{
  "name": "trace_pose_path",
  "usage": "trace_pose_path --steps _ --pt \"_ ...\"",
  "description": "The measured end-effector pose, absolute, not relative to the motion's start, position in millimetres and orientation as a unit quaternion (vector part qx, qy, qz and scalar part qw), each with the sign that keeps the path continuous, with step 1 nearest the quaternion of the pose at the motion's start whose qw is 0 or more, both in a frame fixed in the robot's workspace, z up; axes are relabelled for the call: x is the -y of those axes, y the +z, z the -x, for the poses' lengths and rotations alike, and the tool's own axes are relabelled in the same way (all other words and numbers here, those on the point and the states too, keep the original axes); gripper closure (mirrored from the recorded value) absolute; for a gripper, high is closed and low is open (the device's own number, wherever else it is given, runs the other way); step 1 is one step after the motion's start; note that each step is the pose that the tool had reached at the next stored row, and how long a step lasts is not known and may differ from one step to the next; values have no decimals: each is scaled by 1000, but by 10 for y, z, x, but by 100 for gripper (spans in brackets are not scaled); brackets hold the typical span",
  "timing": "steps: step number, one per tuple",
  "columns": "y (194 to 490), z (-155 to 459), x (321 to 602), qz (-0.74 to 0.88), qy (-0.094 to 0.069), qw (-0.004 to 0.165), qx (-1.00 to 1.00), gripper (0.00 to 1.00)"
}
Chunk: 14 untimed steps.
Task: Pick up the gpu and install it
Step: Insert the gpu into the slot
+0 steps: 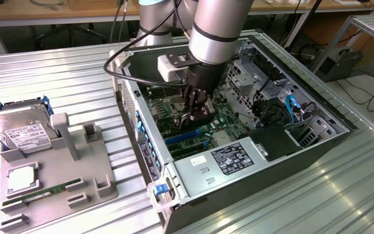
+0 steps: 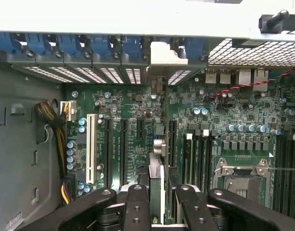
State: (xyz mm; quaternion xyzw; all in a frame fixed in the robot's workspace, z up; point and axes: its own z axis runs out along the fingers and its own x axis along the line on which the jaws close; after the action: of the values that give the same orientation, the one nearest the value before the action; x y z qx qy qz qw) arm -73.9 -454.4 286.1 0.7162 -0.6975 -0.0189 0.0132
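The gpu point(image 2: 156, 185) appears edge-on in the wrist view as a thin card running from between my fingers toward the case's rear wall, where its pale end bracket point(image 2: 162, 54) sits among the blue slot clips. My gripper point(image 2: 159, 211) is shut on the card, with black fingers point(image 2: 137, 207) on either side. In the exterior view the gripper point(image 1: 196, 118) hangs inside the open computer case point(image 1: 317, 141), holding the dark gpu point(image 1: 202, 116) upright just above the green motherboard point(image 1: 174, 109), over the blue expansion slots point(image 1: 183, 137). Whether the card touches a slot cannot be told.
A grey parts fixture point(image 1: 57, 180) lies at the exterior view's left with a silver hard drive point(image 1: 18, 129), a green memory stick point(image 1: 44, 190) and a square chip point(image 1: 21, 178). Inside the case are the power supply point(image 1: 229, 158), drive cages point(image 1: 258, 78), the CPU socket point(image 2: 241, 175) and cable bundles point(image 2: 48, 118).
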Motion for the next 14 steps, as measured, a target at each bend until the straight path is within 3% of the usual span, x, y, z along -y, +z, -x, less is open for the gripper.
trace_pose_path --steps 14 --pt "2721 772 4544 -714 -19 13 700 74"
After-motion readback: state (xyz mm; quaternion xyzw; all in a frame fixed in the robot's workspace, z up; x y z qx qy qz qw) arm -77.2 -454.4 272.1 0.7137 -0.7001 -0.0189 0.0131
